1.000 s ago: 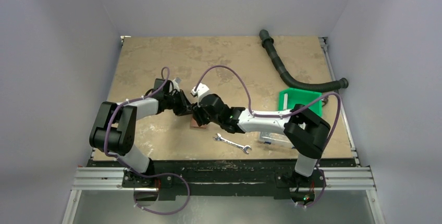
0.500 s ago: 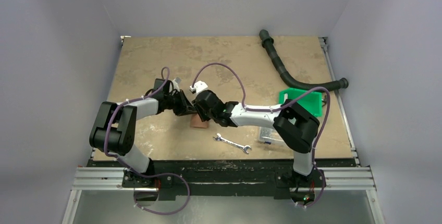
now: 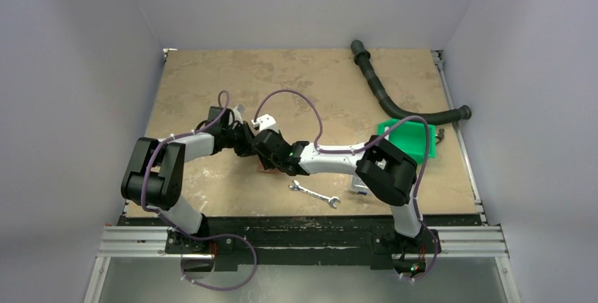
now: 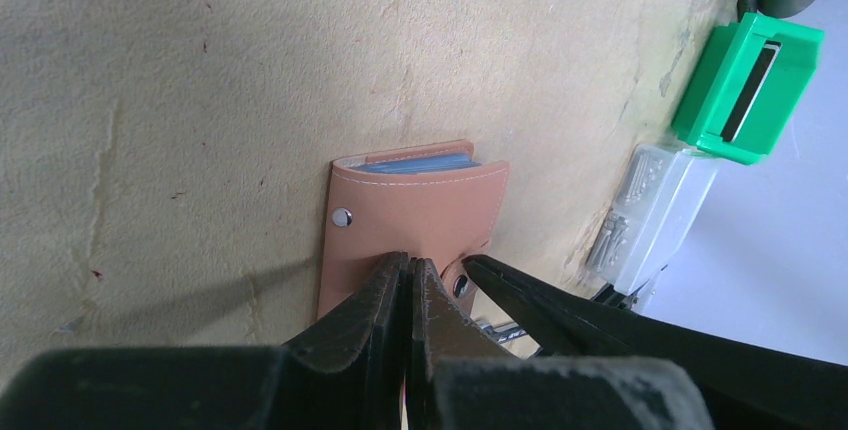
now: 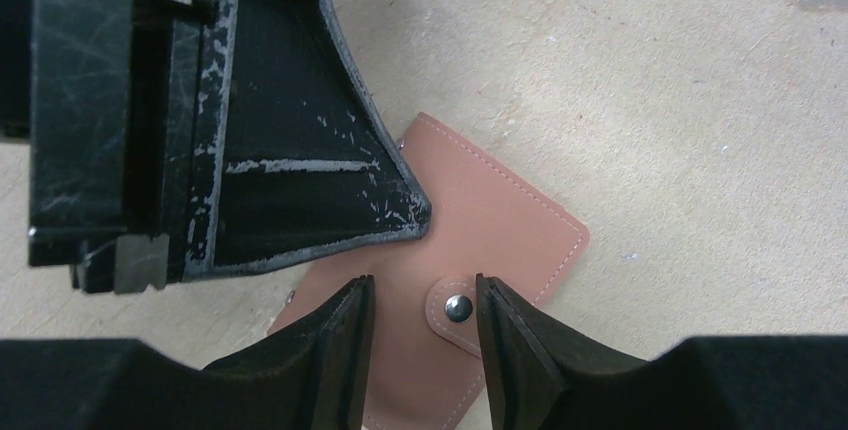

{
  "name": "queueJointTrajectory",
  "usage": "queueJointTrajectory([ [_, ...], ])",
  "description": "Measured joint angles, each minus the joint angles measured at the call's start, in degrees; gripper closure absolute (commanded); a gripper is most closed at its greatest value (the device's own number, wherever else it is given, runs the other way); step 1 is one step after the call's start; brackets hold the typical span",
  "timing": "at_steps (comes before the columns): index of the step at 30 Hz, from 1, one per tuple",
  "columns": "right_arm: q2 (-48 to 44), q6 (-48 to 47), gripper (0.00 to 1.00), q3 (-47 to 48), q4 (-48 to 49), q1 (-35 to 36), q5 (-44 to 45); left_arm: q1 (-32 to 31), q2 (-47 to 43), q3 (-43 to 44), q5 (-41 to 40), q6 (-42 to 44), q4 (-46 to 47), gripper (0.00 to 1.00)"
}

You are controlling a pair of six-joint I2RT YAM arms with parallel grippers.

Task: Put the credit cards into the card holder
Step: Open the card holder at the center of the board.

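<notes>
**Overhead view.** The left claw (image 3: 245, 142) and the right claw (image 3: 262, 153) are found tip to tip at mid-bench (image 3: 211, 84). What lies beneath them is largely covered by the right claw. A wrench (image 3: 315, 194) lies near, towards the arm bases, apart from both claws.

**Left wrist view.** The card holder (image 4: 420, 210) is seen folded shut and flat on the bench. The blue edges of the credit cards (image 4: 415, 163) show inside its far, open end, so the cards are judged to be already stowed. The left claw is fully closed. Nothing is seen between its fingers, and its tips are set down on the middle of the holder's cover as a hold-down. A green bin (image 4: 745, 70) and a clear box (image 4: 655, 210) stand side by side, to the right.

**Right wrist view.** The right claw is about half open and has hold of nothing. Its two fingers straddle the snap tab (image 5: 452, 312), which lies over the cover. The tip of the left claw is seen bearing on the cover just beside the tab.

**Assessment.** The step in hand is judged to be the fastening of the snap.
- The left claw's downward pressure should be maintained, so that the holder does not slide or spring open.
- The right claw should be centred over the stud and brought straight down.
- Sideways drag is to be avoided, as the light holder could pivot beneath the hold-down.
- Contact between the two claws should be guarded against, the clearance between them being slight.
</notes>
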Motion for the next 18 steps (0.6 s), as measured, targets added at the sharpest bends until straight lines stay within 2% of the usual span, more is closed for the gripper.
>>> queueJointTrajectory([
  [5,1.1,1.0,0.55,0.9,0.0,0.3,2.5,0.0,0.0,0.0,0.0,0.0,0.0,1.0],
  [8,1.4,1.4,0.65,1.0,0.0,0.7,4.7,0.0,0.0,0.0,0.0,0.0,0.0,1.0],
  [15,0.7,2.5,0.8,-0.7,1.3,0.7,7.0,0.1,0.0,0.0,0.0,0.0,0.0,1.0],
  [18,0.6,2.6,0.91,-0.8,2.1,0.7,7.1,0.1,0.1,0.0,0.0,0.0,0.0,1.0],
])
